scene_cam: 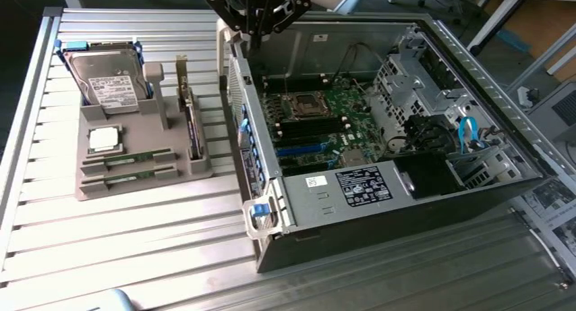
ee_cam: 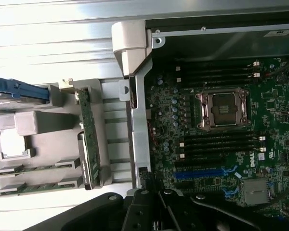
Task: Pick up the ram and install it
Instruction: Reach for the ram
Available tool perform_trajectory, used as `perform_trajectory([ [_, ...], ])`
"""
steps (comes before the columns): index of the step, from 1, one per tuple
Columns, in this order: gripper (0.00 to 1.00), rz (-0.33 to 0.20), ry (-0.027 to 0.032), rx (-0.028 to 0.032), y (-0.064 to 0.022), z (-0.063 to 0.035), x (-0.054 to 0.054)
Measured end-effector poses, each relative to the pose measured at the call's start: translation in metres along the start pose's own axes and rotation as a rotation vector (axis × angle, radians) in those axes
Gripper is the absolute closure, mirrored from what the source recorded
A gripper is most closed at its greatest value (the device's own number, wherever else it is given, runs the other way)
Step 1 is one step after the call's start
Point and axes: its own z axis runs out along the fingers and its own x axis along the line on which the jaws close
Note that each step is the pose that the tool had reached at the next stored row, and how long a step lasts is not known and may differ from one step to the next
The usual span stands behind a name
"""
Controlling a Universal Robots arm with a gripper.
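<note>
Hovering closed and empty over the computer case (scene_cam: 360, 247), the pincer (scene_cam: 255, 41) is sitting well apart from the ram (scene_cam: 126, 160) in the gray holder (scene_cam: 90, 189); the frame edge is cutting off its body.

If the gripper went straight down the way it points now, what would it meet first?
Likely the open computer case's side wall or the motherboard just inside it; depth is unclear. The gripper is not over the ram.
</note>
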Motion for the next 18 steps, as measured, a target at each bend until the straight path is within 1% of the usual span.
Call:
perform_trajectory([
  [18,0.89,0.000,0.0000,0.0000,-0.0013,-0.0005,0.017],
])
